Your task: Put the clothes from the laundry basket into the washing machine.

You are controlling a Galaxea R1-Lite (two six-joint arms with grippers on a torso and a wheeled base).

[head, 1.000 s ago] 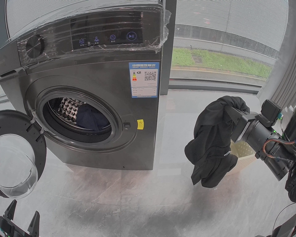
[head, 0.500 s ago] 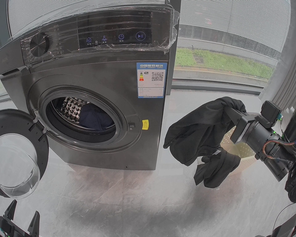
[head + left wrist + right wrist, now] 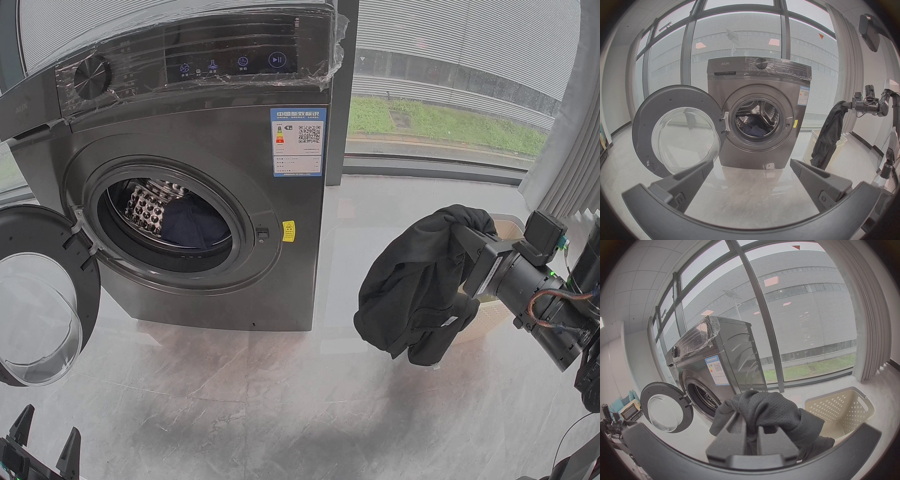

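Note:
A grey washing machine [image 3: 187, 156] stands at the left with its round door [image 3: 37, 300] swung open. Dark blue clothing [image 3: 194, 225] lies inside the drum [image 3: 755, 118]. My right gripper [image 3: 465, 240] is shut on a black garment [image 3: 412, 281] that hangs in the air to the right of the machine, above the floor. Behind it sits the beige laundry basket [image 3: 500, 312], partly hidden; in the right wrist view the basket [image 3: 840, 412] looks empty beyond the garment [image 3: 775, 412]. My left gripper [image 3: 44, 444] stays low at the near left, open and holding nothing, facing the machine [image 3: 759, 112].
A grey curtain [image 3: 562, 162] hangs at the far right beside the glass wall, and a dark window post [image 3: 340, 94] stands right behind the machine. Bare marble floor [image 3: 262, 400] stretches between me, the machine and the basket.
The black garment swung out toward the machine, then dropped back to hang under the right gripper. The head view has shifted slightly. The left gripper has not moved.

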